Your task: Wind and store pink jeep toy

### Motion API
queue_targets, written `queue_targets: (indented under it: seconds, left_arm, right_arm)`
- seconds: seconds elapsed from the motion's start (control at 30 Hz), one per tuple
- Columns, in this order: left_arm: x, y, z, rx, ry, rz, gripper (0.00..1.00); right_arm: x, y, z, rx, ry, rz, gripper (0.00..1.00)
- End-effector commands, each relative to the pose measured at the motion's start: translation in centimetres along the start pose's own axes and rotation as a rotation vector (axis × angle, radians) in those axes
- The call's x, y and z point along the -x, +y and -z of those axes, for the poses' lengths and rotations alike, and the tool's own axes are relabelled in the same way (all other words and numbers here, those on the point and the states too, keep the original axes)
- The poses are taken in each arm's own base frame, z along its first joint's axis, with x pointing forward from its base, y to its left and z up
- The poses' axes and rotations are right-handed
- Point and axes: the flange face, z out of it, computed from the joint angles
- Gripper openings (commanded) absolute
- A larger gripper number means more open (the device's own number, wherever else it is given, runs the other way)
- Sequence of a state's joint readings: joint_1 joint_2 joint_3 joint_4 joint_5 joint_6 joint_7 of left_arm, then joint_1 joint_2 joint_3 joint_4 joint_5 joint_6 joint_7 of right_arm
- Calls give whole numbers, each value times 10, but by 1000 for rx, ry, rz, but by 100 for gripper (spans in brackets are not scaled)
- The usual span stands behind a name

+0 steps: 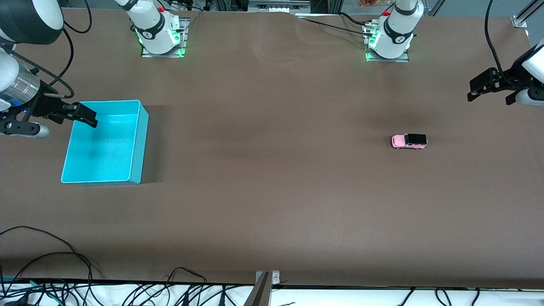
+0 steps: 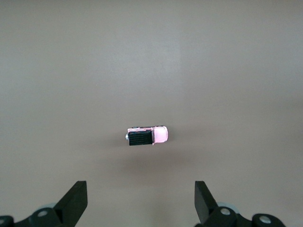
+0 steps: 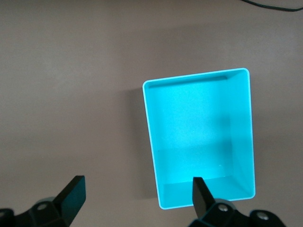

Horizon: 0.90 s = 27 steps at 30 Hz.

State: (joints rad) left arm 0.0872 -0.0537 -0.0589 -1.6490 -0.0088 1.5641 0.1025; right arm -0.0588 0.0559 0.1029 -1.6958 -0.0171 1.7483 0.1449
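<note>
The pink jeep toy (image 1: 409, 141) is a tiny pale-pink car with a black roof, standing on the brown table toward the left arm's end. My left gripper (image 1: 480, 87) hangs open high over that end, empty. In the left wrist view the jeep (image 2: 147, 136) lies on the table a little ahead of the wide-apart fingers of the left gripper (image 2: 140, 201). My right gripper (image 1: 85, 115) hangs open and empty over a corner of the cyan bin (image 1: 104, 148). The right wrist view shows the empty bin (image 3: 199, 142) below the right gripper (image 3: 137, 198).
Both arm bases (image 1: 161, 38) (image 1: 389, 42) stand along the table edge farthest from the front camera. Loose cables (image 1: 63, 272) and a metal bracket (image 1: 265, 280) lie at the edge nearest that camera. Bare brown tabletop (image 1: 272, 148) spans between bin and jeep.
</note>
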Motion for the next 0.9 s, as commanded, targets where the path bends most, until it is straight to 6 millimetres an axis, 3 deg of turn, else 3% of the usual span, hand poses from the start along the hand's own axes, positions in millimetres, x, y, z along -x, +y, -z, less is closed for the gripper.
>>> queue_targets:
  seconds: [0.0,0.87]
  left_arm:
    - [-1,-2,3,-8,-10,-9,100]
    - [-1,-2,4,-8,-10,-12,100]
  right_arm:
    - [2,0,4,-11,7,2,100]
    - [4,-1,4,-8,-5,2,100]
